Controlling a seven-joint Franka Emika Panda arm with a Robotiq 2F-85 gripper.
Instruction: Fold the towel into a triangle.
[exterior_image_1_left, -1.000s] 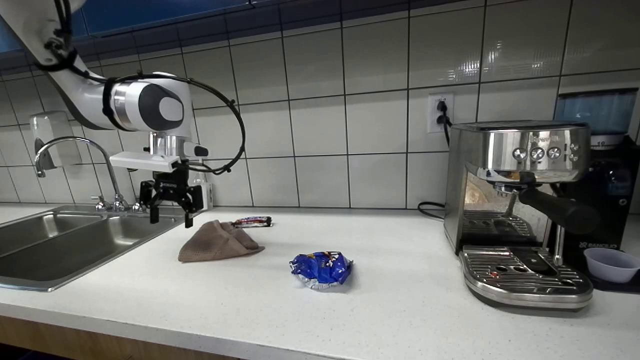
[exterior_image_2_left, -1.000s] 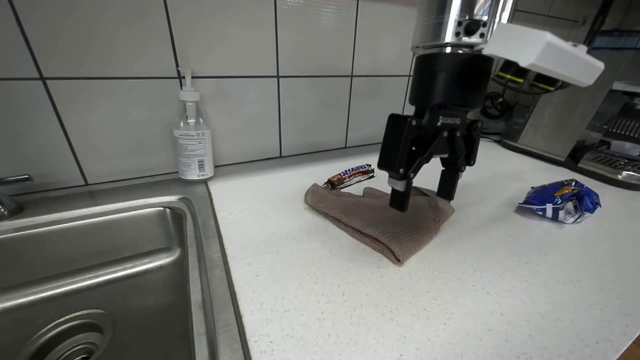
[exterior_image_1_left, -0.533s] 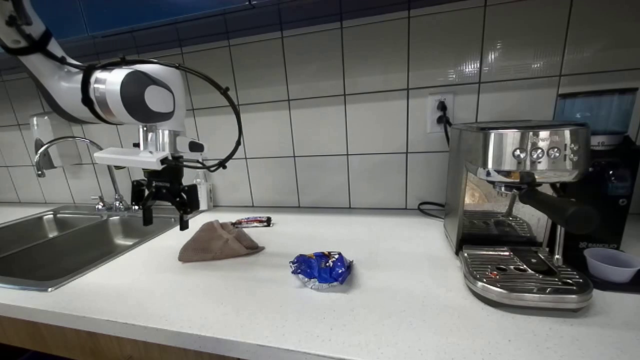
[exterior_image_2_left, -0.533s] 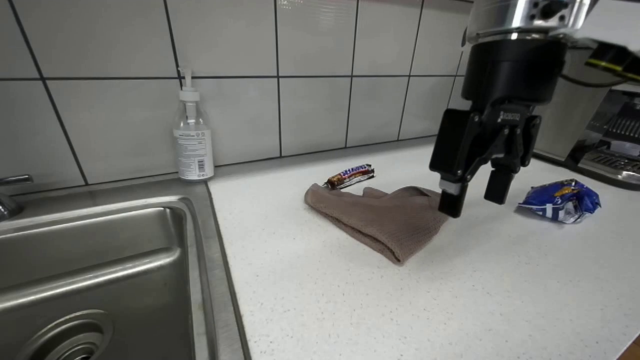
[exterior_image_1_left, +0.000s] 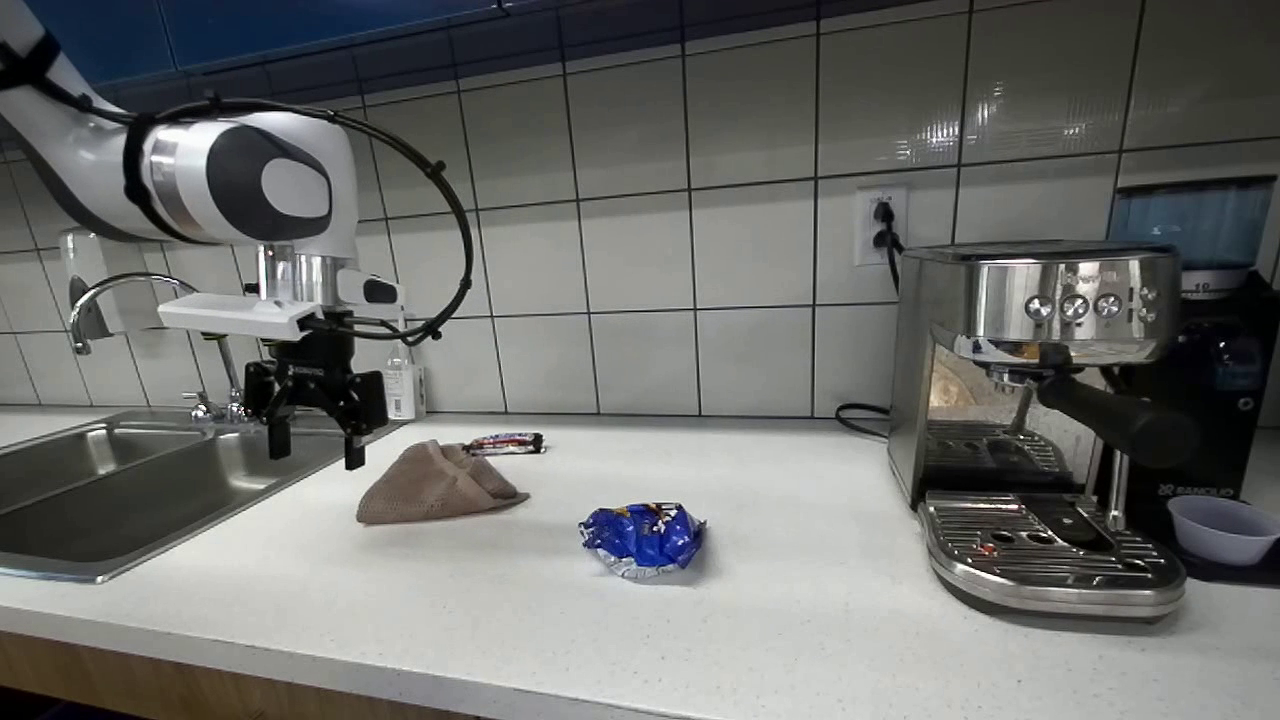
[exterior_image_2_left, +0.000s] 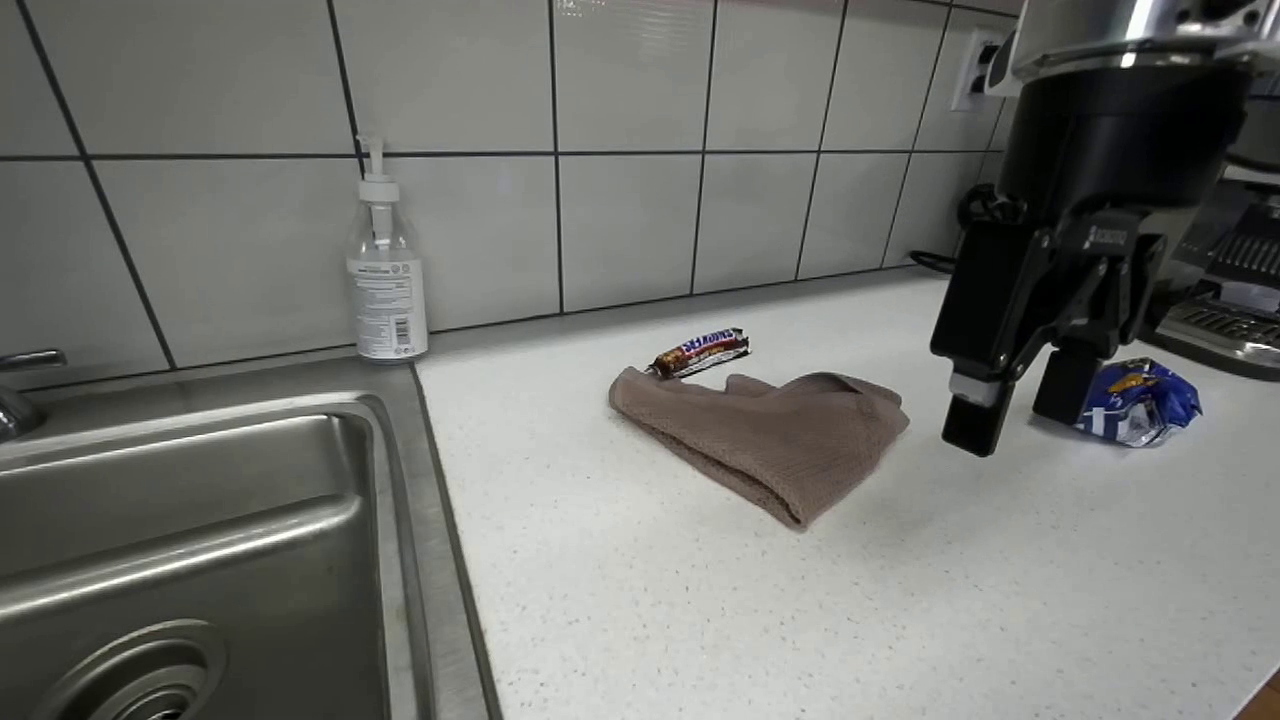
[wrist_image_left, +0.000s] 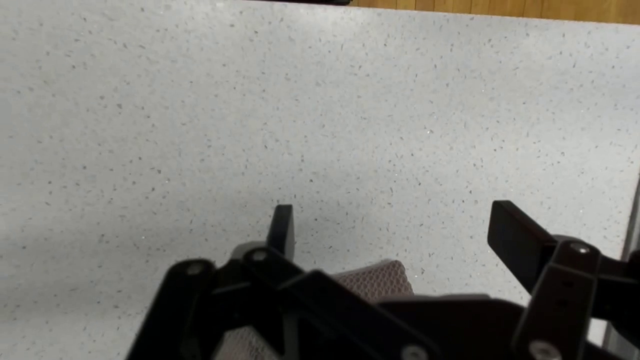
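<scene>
The brown towel (exterior_image_1_left: 435, 485) lies folded and slightly rumpled on the white counter, roughly triangular, with one corner pointing to the counter's front in an exterior view (exterior_image_2_left: 780, 440). In the wrist view only a corner of the towel (wrist_image_left: 380, 280) and a small patch show; the gripper's body hides the rest. My gripper (exterior_image_1_left: 316, 448) is open and empty, raised above the counter. It is beside the towel and apart from it, and it also shows in an exterior view (exterior_image_2_left: 1018, 415) and in the wrist view (wrist_image_left: 390, 220), with its fingers wide apart.
A Snickers bar (exterior_image_2_left: 700, 352) lies against the towel's back edge. A blue wrapper (exterior_image_1_left: 643, 540) lies on the counter. A steel sink (exterior_image_1_left: 200, 480) borders the counter. A soap bottle (exterior_image_2_left: 388, 290) stands by the wall. A coffee machine (exterior_image_1_left: 1040, 420) stands farther along.
My open gripper has moved sideways, leftward in one exterior view and rightward in the opposite one, from over the towel to beside it. The towel has not moved.
</scene>
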